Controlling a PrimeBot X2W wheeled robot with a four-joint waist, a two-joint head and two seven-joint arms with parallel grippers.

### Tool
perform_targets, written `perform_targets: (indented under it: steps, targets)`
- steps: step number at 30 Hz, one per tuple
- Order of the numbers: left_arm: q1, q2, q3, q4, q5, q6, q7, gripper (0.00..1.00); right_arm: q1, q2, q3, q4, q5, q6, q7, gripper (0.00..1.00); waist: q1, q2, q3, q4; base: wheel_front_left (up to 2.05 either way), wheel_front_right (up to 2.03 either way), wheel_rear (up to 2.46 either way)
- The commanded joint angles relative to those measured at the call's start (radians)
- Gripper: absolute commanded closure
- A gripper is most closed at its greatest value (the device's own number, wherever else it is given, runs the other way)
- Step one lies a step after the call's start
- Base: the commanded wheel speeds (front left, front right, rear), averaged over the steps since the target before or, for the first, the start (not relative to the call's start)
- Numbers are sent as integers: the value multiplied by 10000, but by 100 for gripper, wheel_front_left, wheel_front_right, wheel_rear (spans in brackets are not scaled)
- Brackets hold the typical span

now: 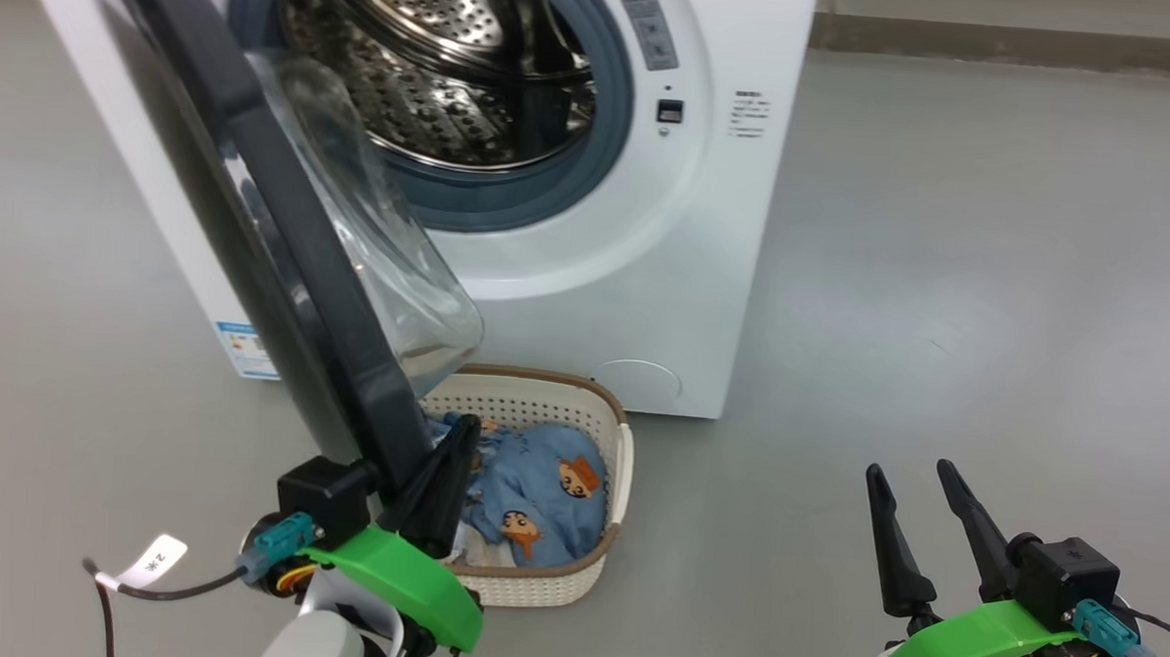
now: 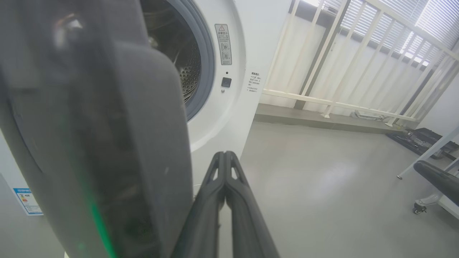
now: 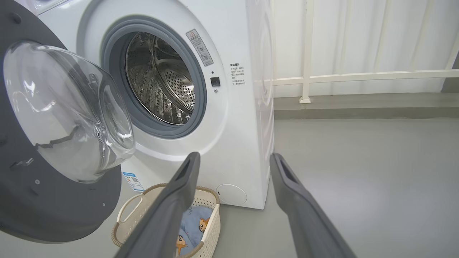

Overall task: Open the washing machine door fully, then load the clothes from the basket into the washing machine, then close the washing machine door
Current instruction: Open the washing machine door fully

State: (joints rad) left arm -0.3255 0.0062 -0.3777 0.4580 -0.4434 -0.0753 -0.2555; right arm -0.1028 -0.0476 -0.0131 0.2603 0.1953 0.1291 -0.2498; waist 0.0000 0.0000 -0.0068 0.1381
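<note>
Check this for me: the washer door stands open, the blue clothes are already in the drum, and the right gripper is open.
One slip: the clothes lie in the basket on the floor, not in the drum, as the head view shows. The door stands open and the right gripper is open.

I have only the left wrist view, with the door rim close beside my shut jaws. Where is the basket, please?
Observer: The basket stands on the floor before the washing machine, close by the open door's lower edge.
Operator: Are clothes in it?
Observer: Yes, light blue clothes with cartoon faces lie inside.
Operator: And the right gripper?
Observer: The right gripper has open jaws and holds nothing.
</note>
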Motion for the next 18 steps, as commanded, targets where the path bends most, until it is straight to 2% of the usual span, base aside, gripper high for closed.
perform_targets:
  steps: [1, 18]
  targets:
    - [-108, 440, 465, -48, 68, 155, -62, 100, -93, -26, 278, -200, 113, 16, -120, 0, 0, 0, -96, 308, 0, 0, 0]
    - [219, 440, 505, 8, 143, 263, -62, 100, 87, -26, 365, -126, 231, 16, -120, 0, 0, 0, -417, 1668, 0, 0, 0]
